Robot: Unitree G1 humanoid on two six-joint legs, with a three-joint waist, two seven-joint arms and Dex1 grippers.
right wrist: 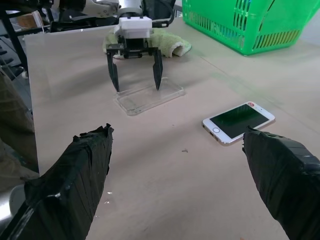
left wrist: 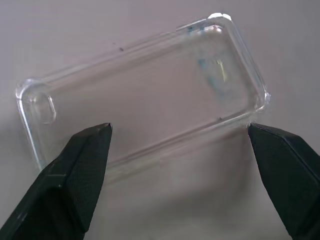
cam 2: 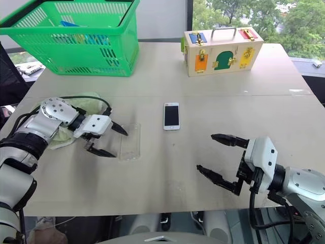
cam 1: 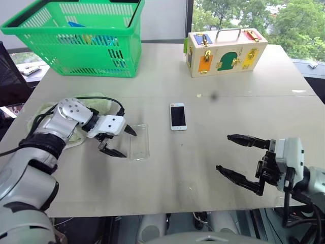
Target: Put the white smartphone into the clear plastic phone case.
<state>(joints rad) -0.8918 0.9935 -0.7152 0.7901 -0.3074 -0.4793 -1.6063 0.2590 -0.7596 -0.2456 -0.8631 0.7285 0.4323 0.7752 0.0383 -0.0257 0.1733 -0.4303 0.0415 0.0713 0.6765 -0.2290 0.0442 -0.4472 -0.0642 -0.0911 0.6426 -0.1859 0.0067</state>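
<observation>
The left arm (cam 1: 35, 152) is built of rounded silver-grey shells with black bands at the joints, and its round wrist housing carries a ring of small dark screw holes; a black cable loops over it to a boxy white block from which the left gripper (cam 1: 122, 141) springs with two slim, pointed black fingers. The right gripper (cam 1: 239, 162) has the same white block, black brackets and dark cables, and its fingers (right wrist: 75, 185) show a coarse, matte black wrapping.
</observation>
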